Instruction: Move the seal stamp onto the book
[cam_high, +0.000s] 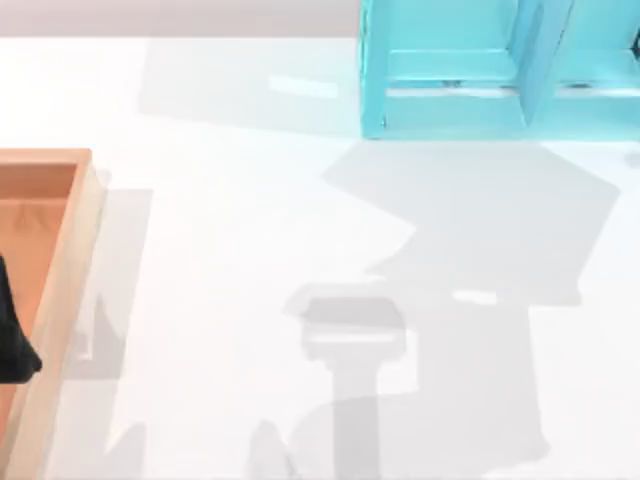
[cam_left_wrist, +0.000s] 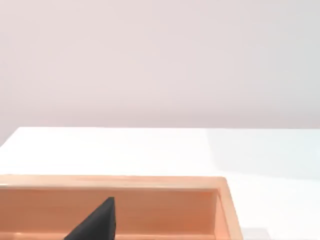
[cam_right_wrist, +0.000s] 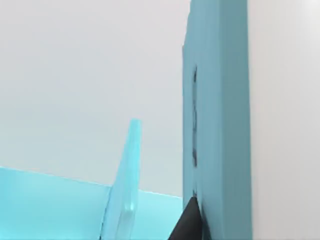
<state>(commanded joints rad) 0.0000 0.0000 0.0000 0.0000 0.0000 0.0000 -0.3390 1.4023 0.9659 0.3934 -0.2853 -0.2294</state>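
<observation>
Left gripper (cam_high: 15, 340) of mine is hanging over the open light-wooden tray (cam_high: 60, 270) at the table's left edge. Its dark tip (cam_left_wrist: 97, 222) is reaching down inside the tray walls. I cannot tell how far open it is, or whether it is holding anything.

My right gripper (cam_right_wrist: 187, 222) is sitting in against the cyan shelf unit (cam_high: 450, 110) at the far right, dark tip close beside a tall slab. How wide it is standing I cannot tell either.

The broad white table (cam_high: 230, 230) is carrying only arm shadows across its middle. The shelf unit is standing at the back, split by a thin pale-cyan divider (cam_right_wrist: 125, 185). Inside it, the thick, darker teal-blue slab (cam_right_wrist: 217, 120) is standing upright. I am judging this to be the book, stored on end as on a shelf, though I am not certain.

The tray's visible floor and inner walls are lying bare apart from my left gripper.

I cannot say where the small tan-brown seal stamp is lying. My guess is that my left gripper is working in the tray for that reason.
</observation>
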